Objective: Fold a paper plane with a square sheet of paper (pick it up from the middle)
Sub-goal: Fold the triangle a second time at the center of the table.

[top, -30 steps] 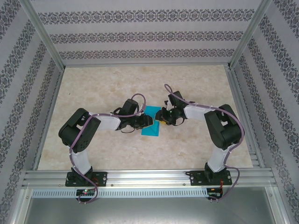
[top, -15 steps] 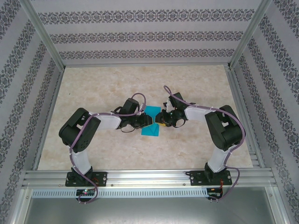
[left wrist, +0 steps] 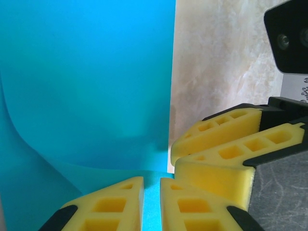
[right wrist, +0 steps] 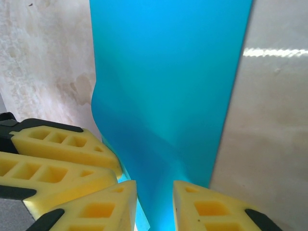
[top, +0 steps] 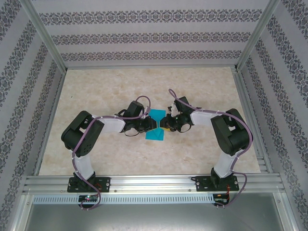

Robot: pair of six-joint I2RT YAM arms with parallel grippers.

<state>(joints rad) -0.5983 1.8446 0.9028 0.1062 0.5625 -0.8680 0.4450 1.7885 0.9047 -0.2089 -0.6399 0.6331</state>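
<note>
Cyan-blue square sheet of paper [top: 155, 134] on the beige marbled tabletop [top: 106, 91], about mid-tabletop, between the two arms. Not flat: middle humped up, near and far parts lower. Left gripper [top: 152, 124] reaching in from the left, right gripper [top: 162, 124] from the right, tips nearly meeting over the sheet's middle.

Left wrist view: left jaws almost together, thin slit between the yellow pads [left wrist: 120, 190], strip of blue sheet inside the slit. Cannot tell if pinched tight or just grazing. Sheet curling upward at the left of that view, its straight edge running down beside bare tabletop. Right gripper's yellow fingers [left wrist: 219, 139] just beside the left ones, close to touching.

Right wrist view: right jaws apart, wider gap, ridge of blue sheet rising into it between the pads [right wrist: 211, 211], not clamped. Sheet's left edge kinked and lifted there.

Patterned walls [top: 144, 36] around the tabletop.
</note>
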